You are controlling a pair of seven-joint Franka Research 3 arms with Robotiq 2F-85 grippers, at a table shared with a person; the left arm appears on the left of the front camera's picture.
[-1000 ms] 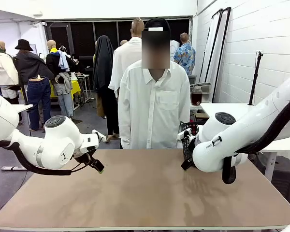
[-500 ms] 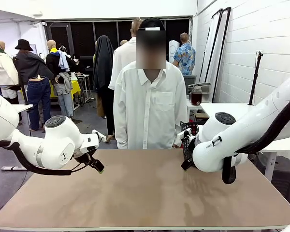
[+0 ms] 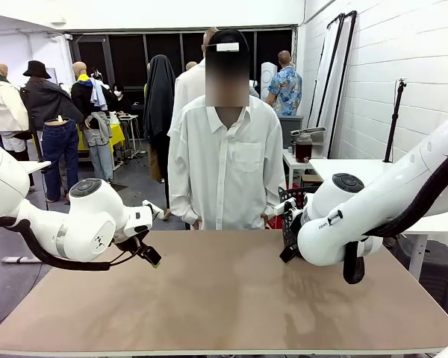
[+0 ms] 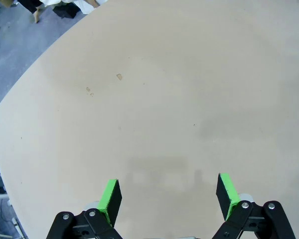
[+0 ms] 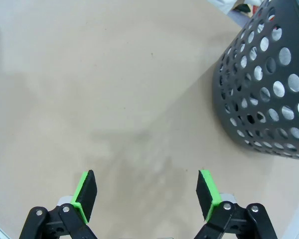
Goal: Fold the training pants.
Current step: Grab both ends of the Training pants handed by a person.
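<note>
Left gripper (image 4: 168,185) and right gripper (image 5: 146,179) hover over the tabletop (image 3: 224,298), fingers spread wide, a black mesh basket (image 5: 269,89) near the right one, a person (image 3: 228,164) at the far edge; where the training pants lie cannot be told.

Front view looks across the table (image 3: 224,298) — wrist views close above it.

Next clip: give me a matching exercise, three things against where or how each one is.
1. black perforated plastic basket
2. person in a white button shirt
3. left black two-finger gripper with green pads

a. open, above the brown table
b. close beside the open right gripper
c. standing at the table's far edge

Pairs: 1-b, 2-c, 3-a
</note>
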